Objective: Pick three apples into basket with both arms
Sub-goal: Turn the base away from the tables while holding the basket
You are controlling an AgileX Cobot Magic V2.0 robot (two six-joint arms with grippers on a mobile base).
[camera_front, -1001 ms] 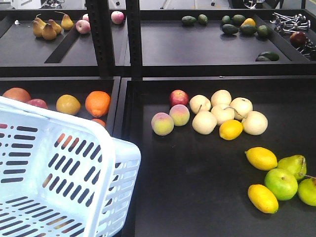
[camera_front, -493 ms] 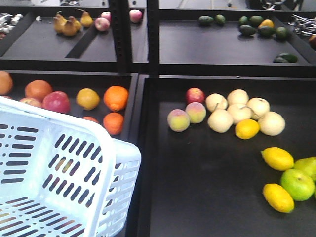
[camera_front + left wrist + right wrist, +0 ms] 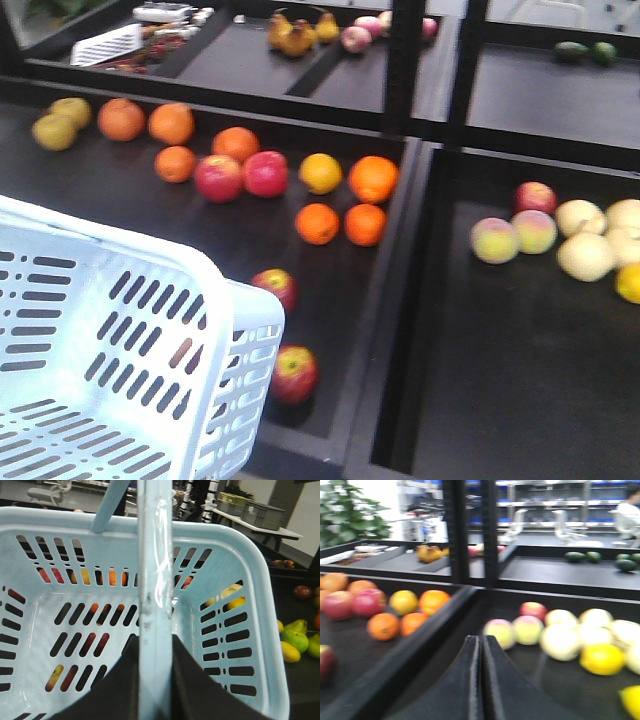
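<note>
OPERATOR: Front view. Where are the task items?

GUIDE: You find the basket [image 3: 110, 240] filling the lower left corner. Two dark red apples [image 3: 275, 288] lie in the left tray [image 3: 240, 240], just beside the basket's right wall. The nearer apple [image 3: 295, 373] sits close against that wall. Pink-red apples [image 3: 240, 176] and oranges [image 3: 373, 178] lie farther back in the same tray.

OPERATOR: Left wrist view. What is the pincer's state?

GUIDE: You see the left pincer [image 3: 156, 652] clamped on the basket's handle [image 3: 155, 570], with one black finger [image 3: 120, 690] on each side of the bar. The slotted floor and walls lie below it, and fruit colours show through the slots.

OPERATOR: Right wrist view?

GUIDE: You see the right pincer [image 3: 480, 647] with its fingers pressed together. It hangs to the right of the black rail [image 3: 420, 645] that divides the left tray from the right one. One dark red apple [image 3: 324, 662] shows at the left edge. The picture is blurred. Peaches [image 3: 515, 630] lie in the right tray.
</note>
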